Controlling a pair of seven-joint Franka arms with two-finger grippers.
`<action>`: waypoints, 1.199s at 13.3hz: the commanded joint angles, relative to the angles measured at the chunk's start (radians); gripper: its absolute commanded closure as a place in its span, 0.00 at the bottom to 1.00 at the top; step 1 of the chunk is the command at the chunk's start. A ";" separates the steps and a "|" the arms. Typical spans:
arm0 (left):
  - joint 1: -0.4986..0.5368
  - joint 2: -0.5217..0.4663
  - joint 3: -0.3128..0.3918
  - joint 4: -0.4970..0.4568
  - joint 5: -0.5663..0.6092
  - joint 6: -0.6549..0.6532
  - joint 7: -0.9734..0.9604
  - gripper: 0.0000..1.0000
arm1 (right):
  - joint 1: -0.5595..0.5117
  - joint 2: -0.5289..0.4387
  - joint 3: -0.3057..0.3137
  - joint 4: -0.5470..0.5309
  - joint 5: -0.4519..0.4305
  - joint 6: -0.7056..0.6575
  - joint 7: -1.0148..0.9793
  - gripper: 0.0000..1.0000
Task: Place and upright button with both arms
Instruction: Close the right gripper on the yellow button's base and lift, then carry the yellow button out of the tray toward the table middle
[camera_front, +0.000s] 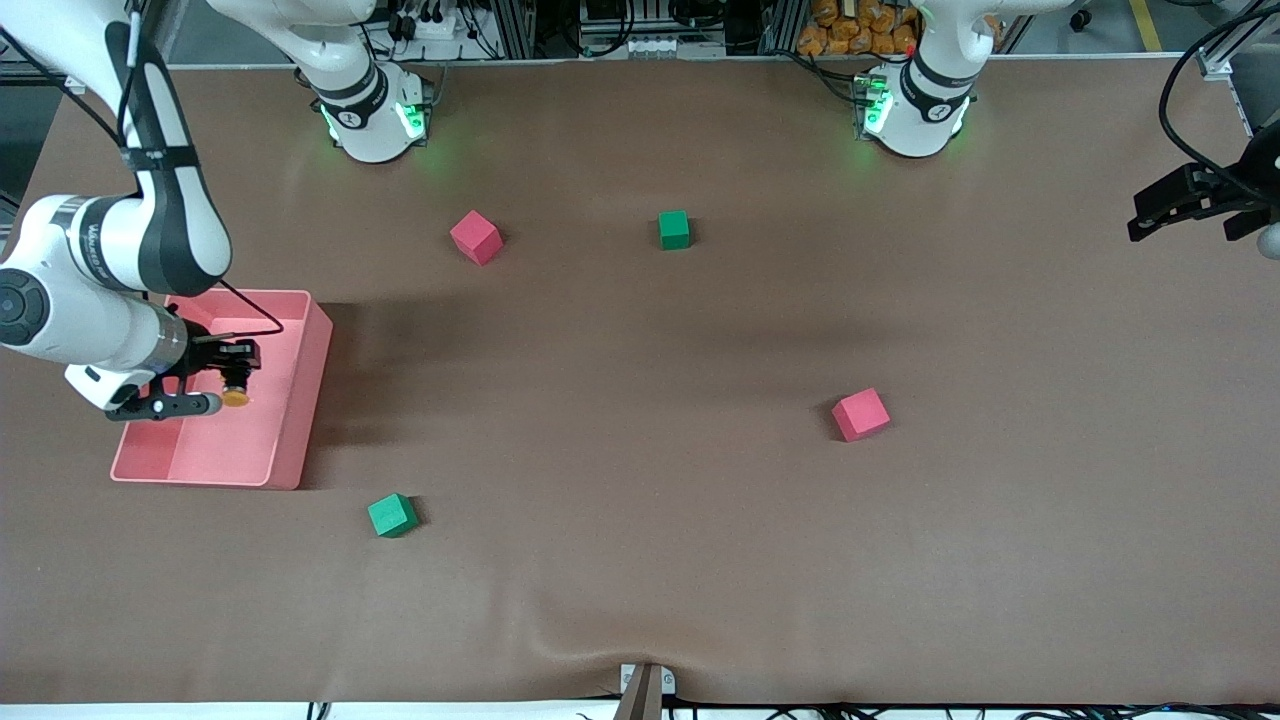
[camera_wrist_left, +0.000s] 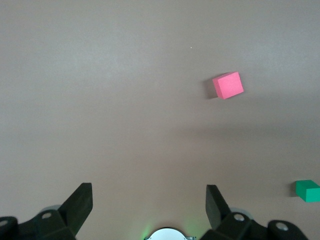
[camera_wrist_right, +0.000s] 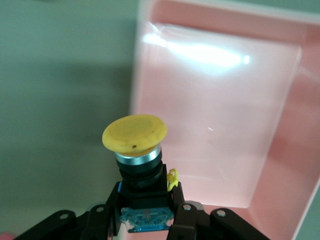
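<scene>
1. Yellow-capped and black-bodied, the button (camera_front: 236, 393) sits clenched in the right gripper (camera_front: 232, 378), which hangs over the pink bin (camera_front: 290, 420) at the right arm's end of the table.
2. The relation that matters: in the right wrist view the button (camera_wrist_right: 137, 152) runs straight out from the right gripper (camera_wrist_right: 145, 216), body between the jaws, cap pointing away. Its long axis therefore follows the gripper's own line, which in the front view looks roughly upright, not level.
3. The left gripper (camera_front: 1165, 210) waits up in the air at the left arm's end of the table, fingers spread wide and holding nothing; its wrist view shows the left gripper (camera_wrist_left: 148, 205) over bare brown table (camera_wrist_left: 100, 100), with a red cube (camera_wrist_left: 228, 85) and a green cube (camera_wrist_left: 308, 190) in sight. The right arm is plainly the nearer one, so I judge any handover needs a long reach.
4. Hard to make out: how high the button hangs above the bin floor, and its exact tilt.
</scene>
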 joint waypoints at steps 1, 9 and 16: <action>0.005 -0.007 -0.005 0.003 0.011 -0.009 0.015 0.00 | 0.093 0.021 -0.008 0.118 0.083 -0.090 0.004 0.90; 0.007 -0.006 -0.005 0.003 0.012 -0.007 0.015 0.00 | 0.402 0.270 -0.008 0.445 0.272 -0.156 0.273 0.98; 0.005 -0.006 -0.006 0.003 0.011 -0.009 0.015 0.00 | 0.609 0.499 0.017 0.646 0.334 -0.153 0.556 1.00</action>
